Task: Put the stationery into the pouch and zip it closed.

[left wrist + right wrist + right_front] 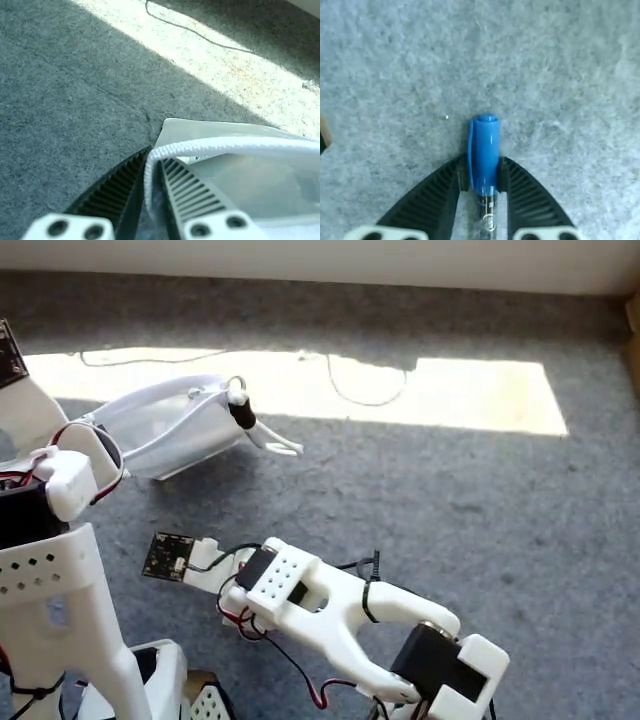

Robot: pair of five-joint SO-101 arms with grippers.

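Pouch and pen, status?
Left gripper shut on white zipper edge of pouch. Right gripper shut on blue-capped pen, not yet in pouch. Thin cable on carpet beyond pouch.

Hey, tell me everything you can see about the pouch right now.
The pouch is a see-through plastic case with a white woven zip band along its rim. It is held up above the grey carpet, at the edge of a sunlit patch, and its mouth looks open. A black pull with a white loop sits at one end of the band. The left gripper is closed on the zip band near a corner. What is inside is not clear.
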